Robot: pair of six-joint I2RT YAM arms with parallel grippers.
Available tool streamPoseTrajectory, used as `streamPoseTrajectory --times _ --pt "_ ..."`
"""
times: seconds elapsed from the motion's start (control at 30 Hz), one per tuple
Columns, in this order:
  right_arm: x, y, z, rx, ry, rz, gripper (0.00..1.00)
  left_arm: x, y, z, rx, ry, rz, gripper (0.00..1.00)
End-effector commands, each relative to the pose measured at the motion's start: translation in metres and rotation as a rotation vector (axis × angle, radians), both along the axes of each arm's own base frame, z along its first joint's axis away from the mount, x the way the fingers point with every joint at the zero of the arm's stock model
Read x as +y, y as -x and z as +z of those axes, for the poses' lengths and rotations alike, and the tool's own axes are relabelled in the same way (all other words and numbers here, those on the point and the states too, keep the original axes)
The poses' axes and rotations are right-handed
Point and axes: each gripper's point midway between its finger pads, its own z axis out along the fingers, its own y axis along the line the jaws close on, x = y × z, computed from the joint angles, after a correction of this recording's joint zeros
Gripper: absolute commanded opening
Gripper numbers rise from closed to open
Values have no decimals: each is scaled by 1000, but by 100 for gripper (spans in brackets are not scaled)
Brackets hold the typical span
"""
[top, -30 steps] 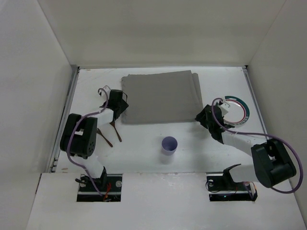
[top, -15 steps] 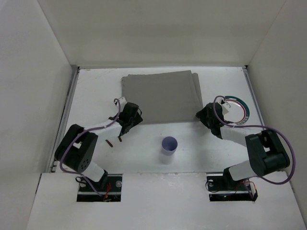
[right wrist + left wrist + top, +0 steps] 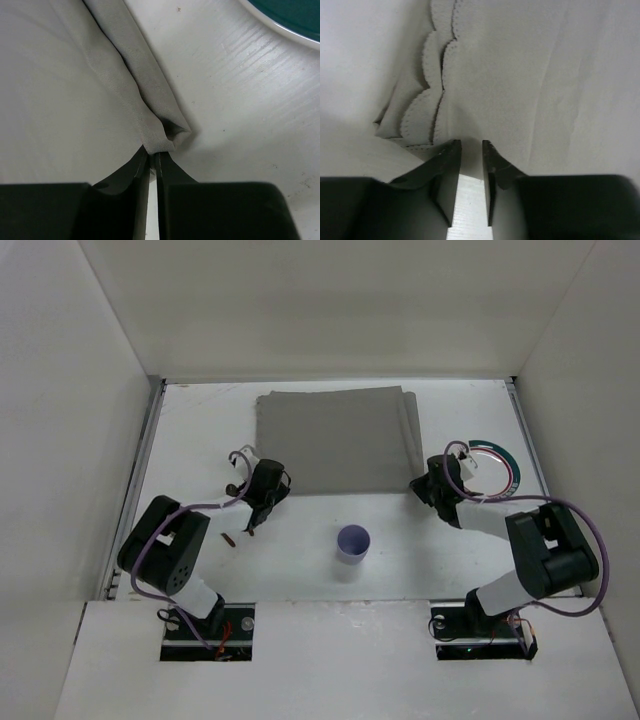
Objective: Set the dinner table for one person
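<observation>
Top view: the dinner table (image 3: 190,430) fills the white-walled booth; its metal rails run along the 9 and 3 o'clock sides. On it the grey placemat (image 3: 335,440) lies toward 12 o'clock, with an extra fold along its 3 o'clock side. My left gripper (image 3: 266,485) sits at the mat's 7 o'clock corner; my right gripper (image 3: 427,486) sits at its 5 o'clock corner. A purple cup (image 3: 352,543) stands upright at 6 o'clock from the mat, apart from it; a teal-rimmed plate (image 3: 511,468) lies at 3 o'clock, partly behind the right arm's cable. 2 dark brown utensil pieces (image 3: 228,538) lie just beside the left arm; I cannot tell what kind.

Left wrist: the left gripper (image 3: 471,149) has its jaws a narrow gap apart, right at the scalloped, layered edge of the placemat (image 3: 530,75); I cannot tell whether any cloth is caught between them. Bare table (image 3: 355,55) shows at 10 o'clock.

Right wrist: the right gripper (image 3: 151,156) is clenched on the folded corner of the placemat (image 3: 60,90), the jaws all but touching; the table (image 3: 240,110) spreads to 3 o'clock, and the plate (image 3: 292,15) edges in at 1 o'clock.
</observation>
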Motion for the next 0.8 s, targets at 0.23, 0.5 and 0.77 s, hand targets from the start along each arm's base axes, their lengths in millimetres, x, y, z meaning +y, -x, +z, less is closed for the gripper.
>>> streamPoseTrajectory --times 0.23,0.5,0.77 --pt "7 17 15 -63 -49 37 6 27 38 -22 60 -41 27 3" --pt "-4 50 22 -83 -50 51 5 34 80 -25 88 -13 24 4" --pt "-12 71 20 -77 -40 47 20 34 88 -12 81 -3 19 10"
